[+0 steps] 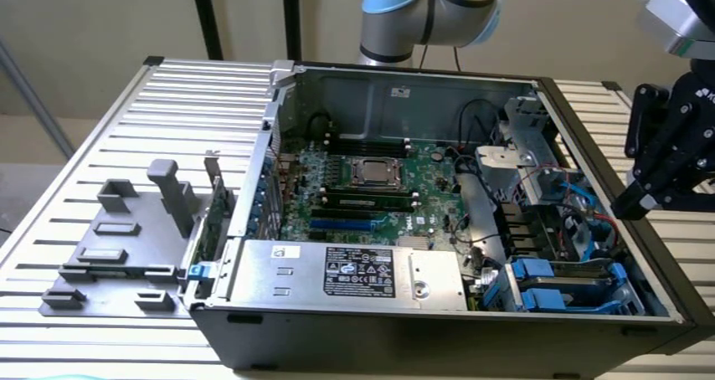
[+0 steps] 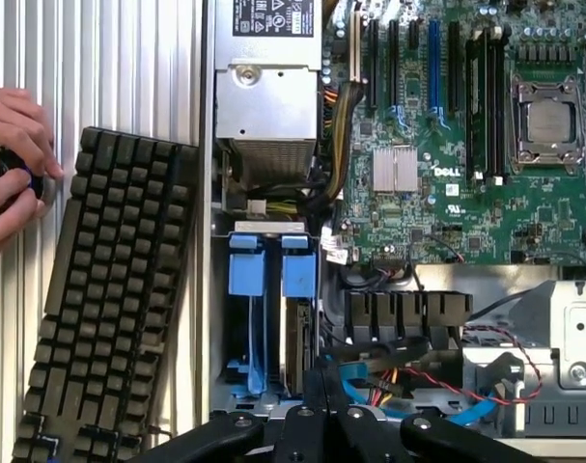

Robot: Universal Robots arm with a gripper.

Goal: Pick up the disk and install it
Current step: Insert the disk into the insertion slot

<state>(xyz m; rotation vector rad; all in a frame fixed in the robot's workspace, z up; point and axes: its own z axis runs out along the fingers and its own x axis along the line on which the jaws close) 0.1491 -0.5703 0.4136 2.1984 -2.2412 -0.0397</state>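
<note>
An open computer case (image 1: 257,146) lies on the slatted table. In its drive bay, two blue plastic carrier fronts (image 2: 273,268) stand side by side, also visible in the exterior view as blue carriers (image 1: 542,288). Below one front, a grey metal edge (image 2: 294,338) runs between blue rails. This looks like the disk standing on edge in its slot, with its label face hidden. My gripper (image 2: 326,378) hangs just above the bay, fingers shut with nothing between them. In the exterior view my gripper (image 1: 629,206) is over the case's right wall.
A grey plastic fixture (image 1: 123,238) with upright posts stands at the exterior view's left. The silver power-supply box (image 1: 347,271) sits beside the drive bay. Red and blue cables (image 2: 447,386) run near the bay. A black keyboard (image 2: 104,299) and a person's hands (image 2: 13,164) lie beside the case.
</note>
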